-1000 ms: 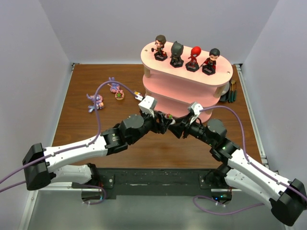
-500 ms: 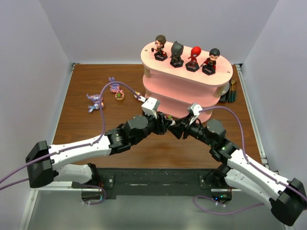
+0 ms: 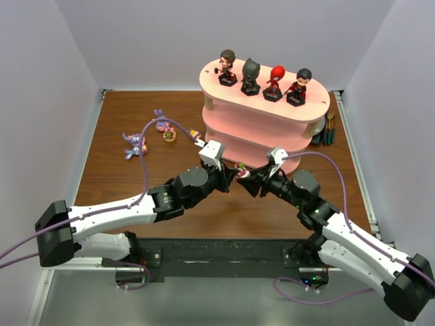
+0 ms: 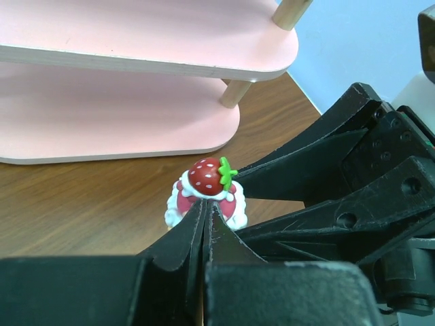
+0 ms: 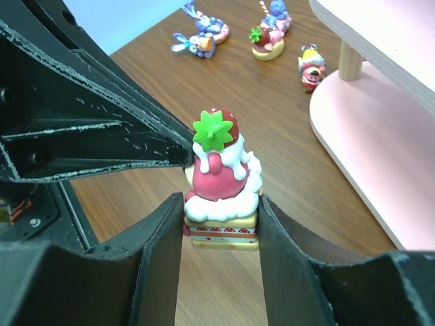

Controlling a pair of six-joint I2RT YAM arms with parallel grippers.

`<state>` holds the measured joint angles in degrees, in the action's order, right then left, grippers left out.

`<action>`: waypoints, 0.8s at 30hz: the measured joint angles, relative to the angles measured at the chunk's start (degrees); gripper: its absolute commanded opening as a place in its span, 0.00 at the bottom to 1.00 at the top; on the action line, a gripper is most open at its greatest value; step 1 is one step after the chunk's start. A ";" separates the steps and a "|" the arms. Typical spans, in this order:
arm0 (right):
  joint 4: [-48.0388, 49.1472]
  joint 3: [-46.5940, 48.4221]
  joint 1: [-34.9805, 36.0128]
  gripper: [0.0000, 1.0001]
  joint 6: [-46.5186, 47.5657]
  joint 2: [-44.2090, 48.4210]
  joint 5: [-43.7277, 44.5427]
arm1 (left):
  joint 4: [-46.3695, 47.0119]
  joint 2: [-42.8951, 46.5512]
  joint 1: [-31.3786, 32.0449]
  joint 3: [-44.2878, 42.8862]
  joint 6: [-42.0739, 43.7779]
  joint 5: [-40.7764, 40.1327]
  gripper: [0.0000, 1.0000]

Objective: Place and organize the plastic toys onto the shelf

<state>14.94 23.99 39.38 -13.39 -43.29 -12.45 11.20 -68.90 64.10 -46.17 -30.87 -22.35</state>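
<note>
A small strawberry-cake toy (image 5: 221, 183) with a pink figure, white cream and a green-leafed berry on top hangs low over the table in front of the shelf (image 3: 265, 122). My right gripper (image 5: 221, 205) is shut on the toy's cake base, one finger on each side. My left gripper (image 4: 207, 207) is shut, and its joined tips touch the toy's (image 4: 207, 185) upper side. From above, both grippers meet at the toy (image 3: 240, 166). Several big-headed figures (image 3: 251, 75) stand in a row on the cream top board.
Loose toys lie on the brown table left of the shelf: a purple creature (image 3: 134, 144), another (image 3: 162, 123), a pink and green piece (image 3: 168, 135) and a tiny red and yellow one (image 5: 310, 64). Dark pens (image 3: 329, 129) lie right of the shelf.
My left gripper's jaws have closed from open to shut against the toy's side. The right gripper has kept its hold without moving.
</note>
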 measured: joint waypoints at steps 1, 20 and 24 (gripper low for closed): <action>0.09 -0.02 0.00 0.00 -0.02 0.11 -0.15 | 0.24 0.35 0.07 0.24 0.04 -0.07 0.22; 1.01 -0.02 0.11 0.00 -0.02 0.11 -0.81 | 0.31 0.44 0.07 0.79 -2.56 -4.00 0.72; 1.36 -0.02 0.11 0.00 0.00 -0.22 -1.18 | -0.07 -1.95 0.07 -0.17 -3.56 -4.26 0.68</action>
<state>16.29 23.97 39.48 -13.39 -43.51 -13.63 11.14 -70.85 64.16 -46.35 -34.44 -26.61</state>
